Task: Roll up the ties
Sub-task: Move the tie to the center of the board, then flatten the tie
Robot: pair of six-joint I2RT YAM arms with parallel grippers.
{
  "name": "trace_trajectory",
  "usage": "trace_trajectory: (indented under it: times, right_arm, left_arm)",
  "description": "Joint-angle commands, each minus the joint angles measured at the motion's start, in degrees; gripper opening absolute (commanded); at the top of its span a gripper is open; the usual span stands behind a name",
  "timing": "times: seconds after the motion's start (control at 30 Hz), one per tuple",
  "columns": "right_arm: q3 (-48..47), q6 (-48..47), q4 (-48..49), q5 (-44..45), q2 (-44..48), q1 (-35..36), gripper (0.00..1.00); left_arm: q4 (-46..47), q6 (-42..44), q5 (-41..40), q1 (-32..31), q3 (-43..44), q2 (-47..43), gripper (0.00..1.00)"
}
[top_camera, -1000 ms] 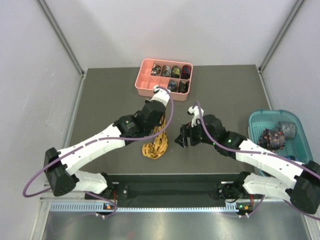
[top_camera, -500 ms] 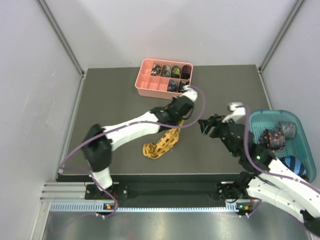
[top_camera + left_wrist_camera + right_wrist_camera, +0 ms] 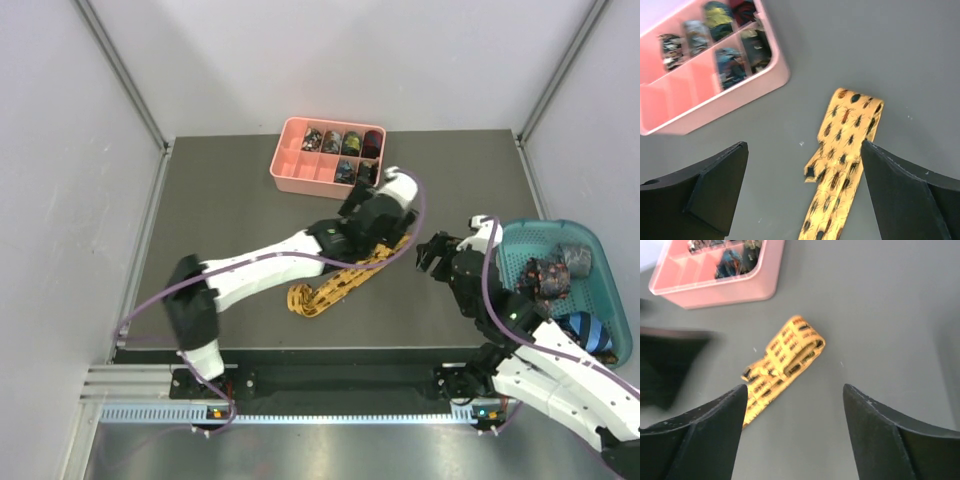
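Note:
A golden-yellow tie (image 3: 345, 280) with a dark insect print lies stretched diagonally on the grey table, its far end folded over (image 3: 855, 102). My left gripper (image 3: 378, 225) hovers open high above that folded end, which shows between its fingers (image 3: 715, 185), untouched. My right gripper (image 3: 432, 253) stands open to the right of the tie, nothing between its fingers (image 3: 880, 430). The same tie (image 3: 785, 352) lies ahead of it. Several rolled ties (image 3: 345, 145) sit in the pink tray.
The pink compartment tray (image 3: 290, 175) stands at the back of the table, close behind the left gripper. A teal basket (image 3: 515, 235) at the right edge holds a dark floral tie (image 3: 545, 275), a blue striped one (image 3: 585, 330) and a grey one (image 3: 575, 258).
My left gripper carried the tie's end to the right, opened and let it go; the tie now lies drawn out. The right arm pulled back toward the basket.

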State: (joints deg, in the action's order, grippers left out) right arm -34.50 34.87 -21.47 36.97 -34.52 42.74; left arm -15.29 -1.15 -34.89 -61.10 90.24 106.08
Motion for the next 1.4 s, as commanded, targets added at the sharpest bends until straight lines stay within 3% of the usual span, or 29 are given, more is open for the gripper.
trace_trajectory:
  times: [0.0, 0.2, 0.37, 0.5, 0.7, 1.0, 1.17, 1.37]
  right_arm:
    - [1.19, -0.33, 3.27, -4.09, -1.24, -1.87, 0.74]
    - [1.72, -2.69, 11.26, -22.62, -12.37, -10.91, 0.68]
    - [-6.01, -14.12, 9.43, -28.24, -25.05, -11.01, 0.68]
    - [-10.66, -16.24, 7.69, -28.19, -35.49, -8.65, 0.71]
    - [-12.61, -10.89, 12.58, -31.00, -43.24, -8.46, 0.70]
    - [-17.70, -0.35, 16.37, -32.13, -51.87, -9.51, 0.70]
    - [-20.69, 3.44, 15.85, -32.58, -56.09, -10.49, 0.67]
    - [-17.89, 4.15, 16.90, -28.28, -51.71, -10.66, 0.65]
  left_arm:
    - [-2.36, -4.90, -0.62, 3.08, -5.93, -12.63, 0.99]
    - [-3.87, -16.24, 3.42, 7.14, -28.07, -34.32, 0.99]
    - [-8.26, -23.45, 5.27, 8.63, -39.67, -43.58, 0.99]
    - [-7.30, -29.95, 9.40, 9.07, -45.75, -49.12, 0.99]
    - [-3.71, -37.52, 4.84, 9.16, -52.17, -53.69, 0.99]
    - [-2.03, -37.08, 4.84, 9.25, -52.35, -49.31, 0.99]
    - [1.05, -36.38, 5.01, 9.33, -55.43, -52.55, 0.99]
    - [3.42, -33.84, 8.00, 9.24, -56.40, -51.60, 0.99]
